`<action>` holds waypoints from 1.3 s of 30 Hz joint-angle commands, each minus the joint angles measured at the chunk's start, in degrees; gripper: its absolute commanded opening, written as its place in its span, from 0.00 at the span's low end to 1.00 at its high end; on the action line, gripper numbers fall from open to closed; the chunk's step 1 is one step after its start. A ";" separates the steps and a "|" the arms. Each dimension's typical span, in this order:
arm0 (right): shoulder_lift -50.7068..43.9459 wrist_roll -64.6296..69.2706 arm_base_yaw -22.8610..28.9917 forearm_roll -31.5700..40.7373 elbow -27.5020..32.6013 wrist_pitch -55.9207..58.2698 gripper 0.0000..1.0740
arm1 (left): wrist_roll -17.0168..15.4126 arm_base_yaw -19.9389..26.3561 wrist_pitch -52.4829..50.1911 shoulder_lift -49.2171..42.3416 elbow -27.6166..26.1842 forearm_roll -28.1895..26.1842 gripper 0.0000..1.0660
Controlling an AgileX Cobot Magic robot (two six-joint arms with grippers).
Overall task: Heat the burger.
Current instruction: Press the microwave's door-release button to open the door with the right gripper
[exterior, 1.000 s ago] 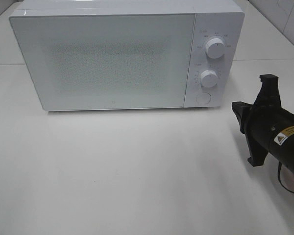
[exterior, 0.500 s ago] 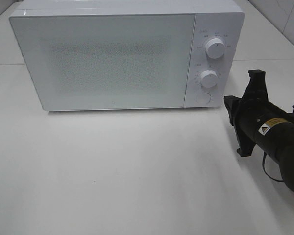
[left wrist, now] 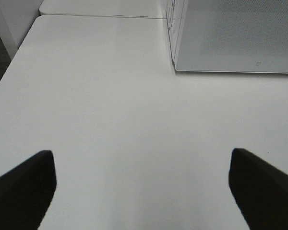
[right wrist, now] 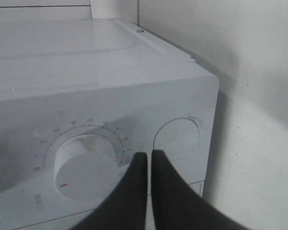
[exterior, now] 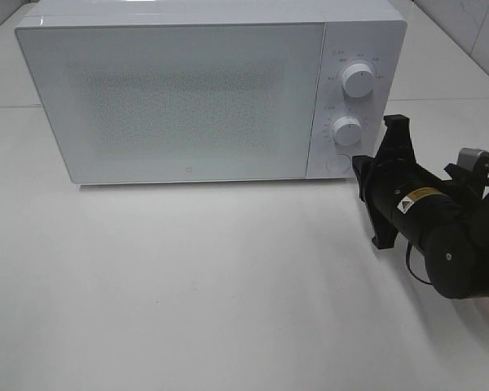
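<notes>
A white boxy microwave oven (exterior: 187, 98) stands at 12 o'clock on the white desk (exterior: 187, 285), its door shut. At 3 o'clock the black right hand (right wrist: 147, 162) has its fingers pressed together. Their tips point at the panel between the lower white dial (right wrist: 86, 165) and the round white button (right wrist: 176, 139); contact cannot be told. The left hand (left wrist: 143, 184) hangs over the desk, fingers wide apart, holding nothing. The burger is out of sight in every view.
</notes>
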 commanded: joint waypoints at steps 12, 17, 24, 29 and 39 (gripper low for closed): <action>6.53 -0.57 0.06 0.17 -6.70 0.63 0.00 | 0.34 0.06 -0.86 -0.23 0.00 -0.29 0.84; 7.85 -0.69 0.06 0.97 -8.14 0.97 0.00 | 0.34 0.06 -0.86 -0.23 0.00 -0.29 0.84; 9.57 -0.86 0.06 2.18 -11.06 2.35 0.00 | 0.34 0.06 -0.86 -0.23 0.00 -0.29 0.84; 9.74 -0.86 0.06 4.64 -11.80 3.38 0.00 | 0.34 0.06 -0.86 -0.23 0.00 -0.29 0.84; 9.74 -1.89 0.06 6.02 -15.01 1.60 0.00 | 0.34 0.06 -0.86 -0.23 0.00 -0.29 0.84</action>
